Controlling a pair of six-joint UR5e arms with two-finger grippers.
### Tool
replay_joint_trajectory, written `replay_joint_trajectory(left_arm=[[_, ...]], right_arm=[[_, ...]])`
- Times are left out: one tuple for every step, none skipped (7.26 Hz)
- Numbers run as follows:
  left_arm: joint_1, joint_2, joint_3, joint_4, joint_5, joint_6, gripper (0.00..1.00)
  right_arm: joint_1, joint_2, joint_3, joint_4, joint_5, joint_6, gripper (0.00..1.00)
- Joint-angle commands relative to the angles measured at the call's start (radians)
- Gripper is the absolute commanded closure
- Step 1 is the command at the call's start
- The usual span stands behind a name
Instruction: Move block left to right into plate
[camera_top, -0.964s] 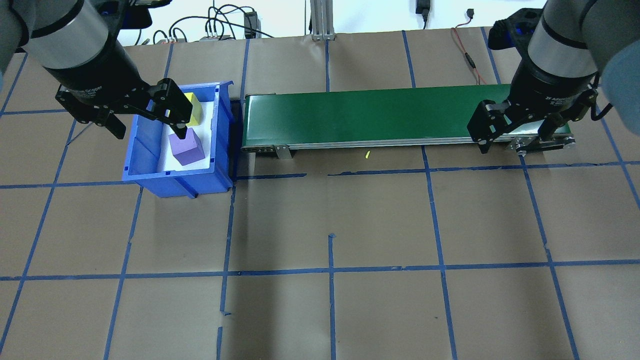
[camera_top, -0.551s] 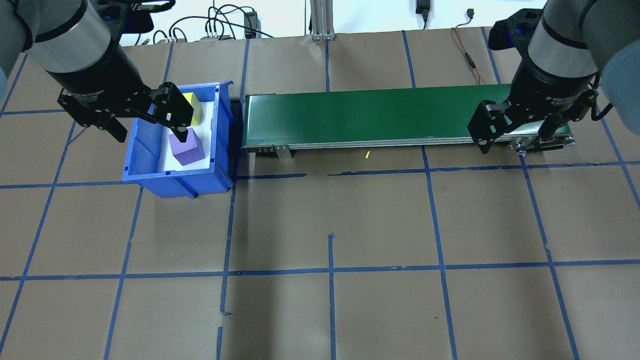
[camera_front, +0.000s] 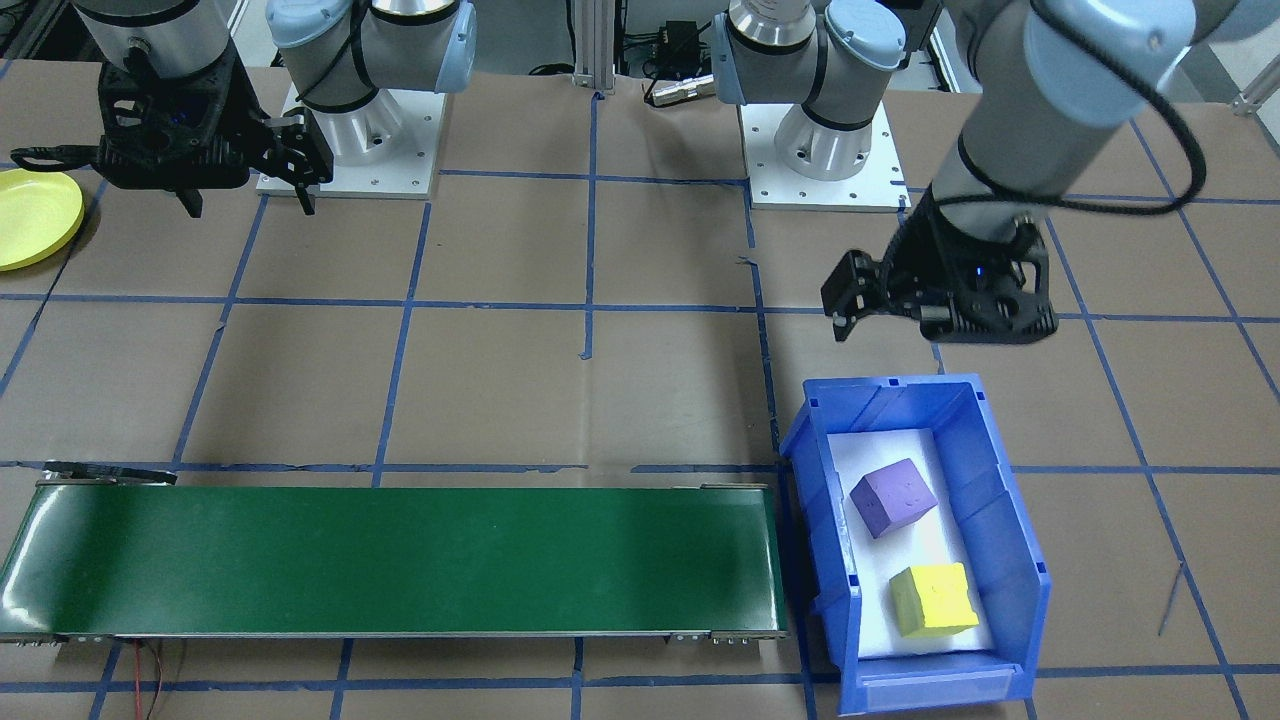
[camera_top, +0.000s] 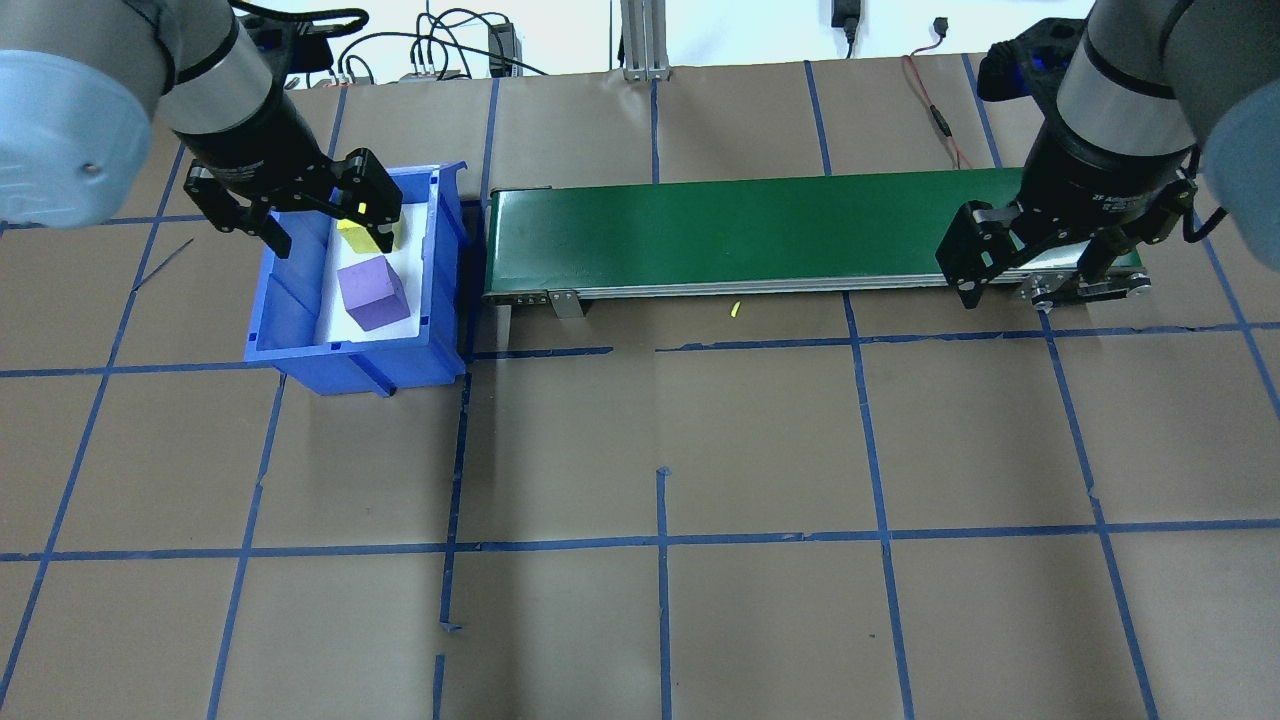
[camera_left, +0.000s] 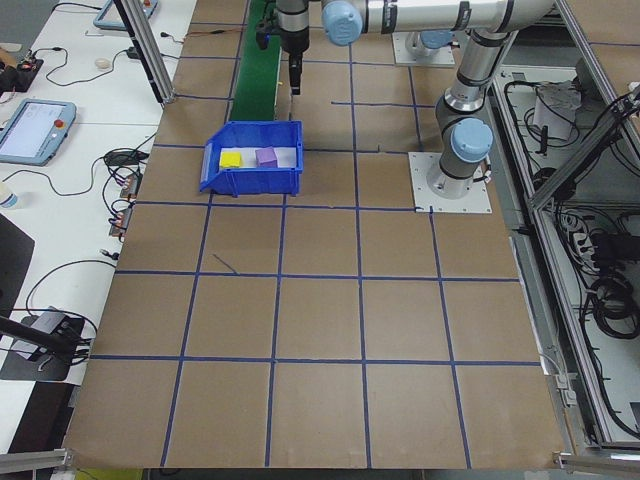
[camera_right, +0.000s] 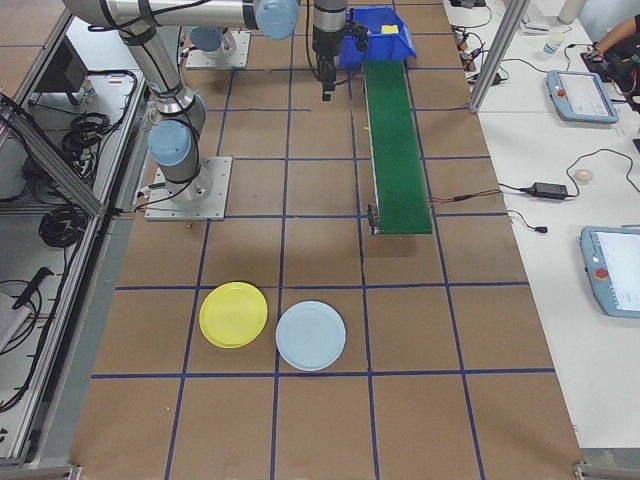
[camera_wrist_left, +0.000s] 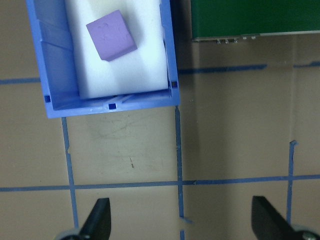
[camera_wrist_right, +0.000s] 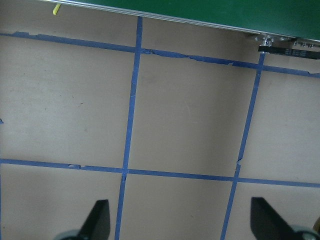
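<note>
Lowered since a second ago, the wide-open, empty left gripper (camera_top: 318, 212) hangs above the blue rectangular plastic bin's (camera_top: 300, 345) far edge; purple foam cube (camera_top: 372, 291) inside.

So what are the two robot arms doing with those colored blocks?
Nothing is being held right now. The left gripper is open and hangs near the blue bin, where a purple block and a yellow block sit. The right gripper is open too, waiting at the far end of the green conveyor belt. The yellow plate, where a block should end up, has nothing on it.
</note>
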Motion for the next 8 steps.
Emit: replay_joint_trajectory(left_arm=[[0.043,-0.161,-0.005,0.189,-0.007,0.0,0.0],[0.078,-0.234,-0.015,0.267,-0.007,-0.002,0.0],[0.079,-0.264,-0.025,0.294,-0.007,-0.007,0.0],[0.089,-0.267,-0.032,0.294,-0.007,-0.004,0.0],[0.093,-0.276,-0.044,0.294,-0.007,-0.017,0.0],[0.093,-0.28,-0.061,0.299,-0.007,-0.02,0.0],[0.095,-0.286,-0.084,0.303,-0.006,-0.02,0.0],[0.095,-0.287,-0.117,0.33,-0.007,-0.02,0.0]], right_arm=[[0.0,0.0,0.001,0.0,0.001,0.0,0.0],[0.0,0.0,0.001,0.0,0.001,0.0,0.0],[0.0,0.0,0.001,0.0,0.001,0.0,0.0],[0.0,0.0,0.001,0.0,0.001,0.0,0.0],[0.0,0.0,0.001,0.0,-0.001,0.0,0.0],[0.0,0.0,0.001,0.0,0.001,0.0,0.0],[0.0,0.0,0.001,0.0,-0.001,0.0,0.0],[0.0,0.0,0.001,0.0,-0.001,-0.003,0.0]])
